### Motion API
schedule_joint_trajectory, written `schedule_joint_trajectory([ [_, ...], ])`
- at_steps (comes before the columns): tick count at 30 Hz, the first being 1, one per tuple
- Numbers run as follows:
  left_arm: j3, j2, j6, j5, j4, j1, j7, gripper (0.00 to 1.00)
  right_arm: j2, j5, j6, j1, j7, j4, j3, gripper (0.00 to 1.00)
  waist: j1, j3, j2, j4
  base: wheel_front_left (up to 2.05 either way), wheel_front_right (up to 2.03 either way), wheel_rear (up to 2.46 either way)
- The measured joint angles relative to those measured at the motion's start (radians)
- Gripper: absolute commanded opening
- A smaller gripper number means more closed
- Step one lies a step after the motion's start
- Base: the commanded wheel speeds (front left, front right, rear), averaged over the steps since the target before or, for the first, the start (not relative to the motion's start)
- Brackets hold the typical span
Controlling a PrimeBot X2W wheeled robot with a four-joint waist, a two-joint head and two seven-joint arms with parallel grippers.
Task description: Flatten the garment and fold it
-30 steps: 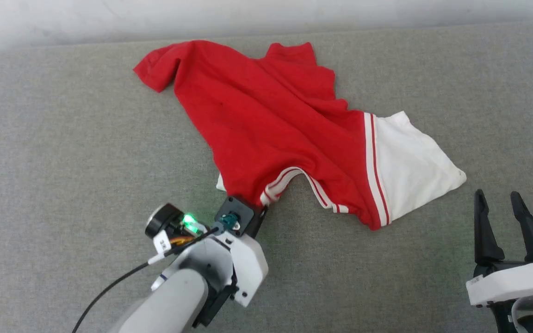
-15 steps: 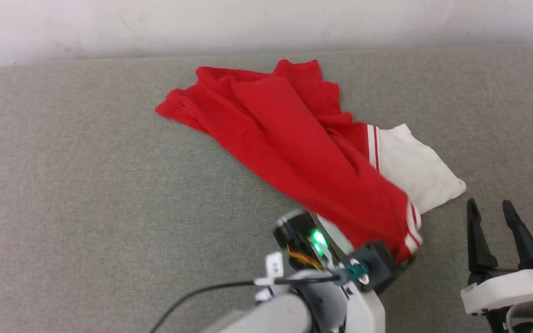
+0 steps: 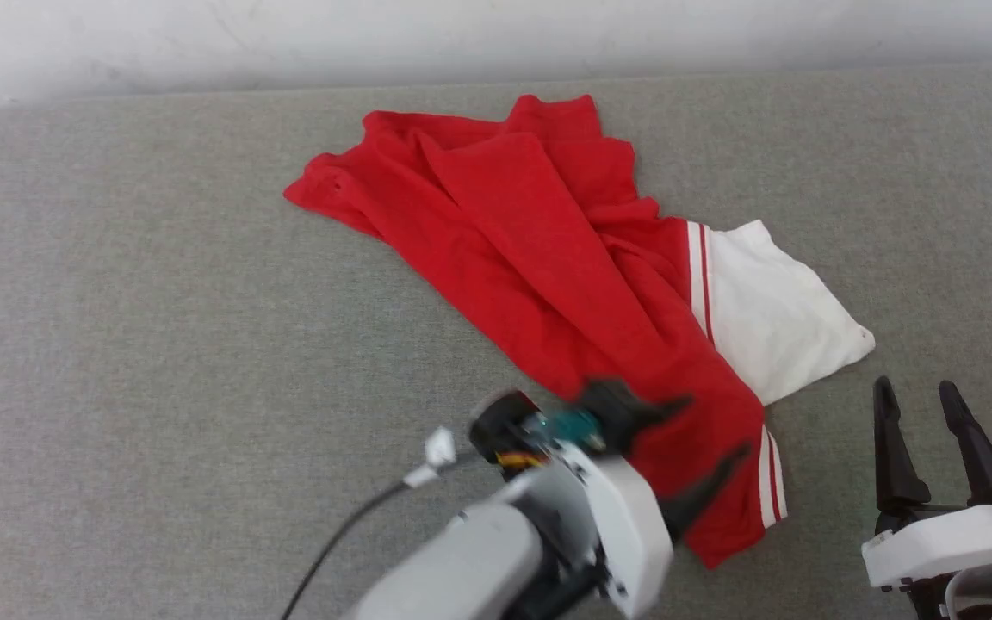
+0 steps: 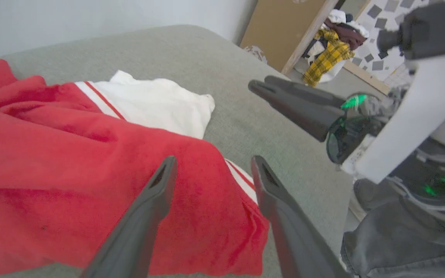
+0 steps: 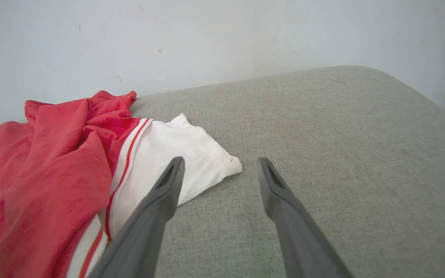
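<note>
Moved: left gripper (image 3: 714, 426) has dragged the near edge of the shirt (image 3: 548, 284) rightward, doubling it over itself; its fingers have since parted and let the cloth drop
Left gripper: open, empty; poised over the shirt's near red corner
Right gripper (image 3: 915, 387): open, empty; just off the white sleeve (image 3: 771, 310)
Shirt: bunched on the grey surface (image 3: 160, 344); long axis runs far-left to near-right
Next: sleeve lies ahead and left of the right fingers; right arm looks the nearer to spread it
</note>
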Motion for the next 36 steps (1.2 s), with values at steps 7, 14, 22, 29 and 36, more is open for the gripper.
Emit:
schedule_joint_trajectory([
  [7,0.151,0.13,0.125,0.001,-0.1,-0.012,0.028,1.0,0.0,0.0,0.0,0.0,0.0,0.002,-0.001,1.0,0.0,-0.019,0.0001,0.023,0.0,0.0,0.0],
  [14,0.201,0.174,0.224,0.014,-0.021,-0.026,0.131,1.0,0.0,0.001,0.0,-0.003,0.0,0.001,0.011,1.0,0.0,-0.003,0.0,0.019,0.0,0.0,0.0],
  [22,0.199,0.115,0.224,0.003,0.131,-0.094,0.13,1.0,0.0,0.001,0.0,-0.012,0.002,-0.003,0.012,1.0,0.0,0.034,0.0001,-0.01,0.0,0.0,0.0],
  [29,0.186,0.085,0.239,0.015,0.275,-0.149,0.136,0.77,0.0,0.001,0.0,-0.026,0.001,-0.004,0.015,1.0,-0.0001,0.065,0.0,-0.034,0.0,0.0,0.0],
  [36,0.216,0.066,0.198,-0.037,0.327,-0.162,0.074,0.0,0.0,0.001,0.0,-0.027,0.0,0.002,0.007,1.0,0.0001,0.061,0.0001,-0.031,0.0,0.0,0.0],
])
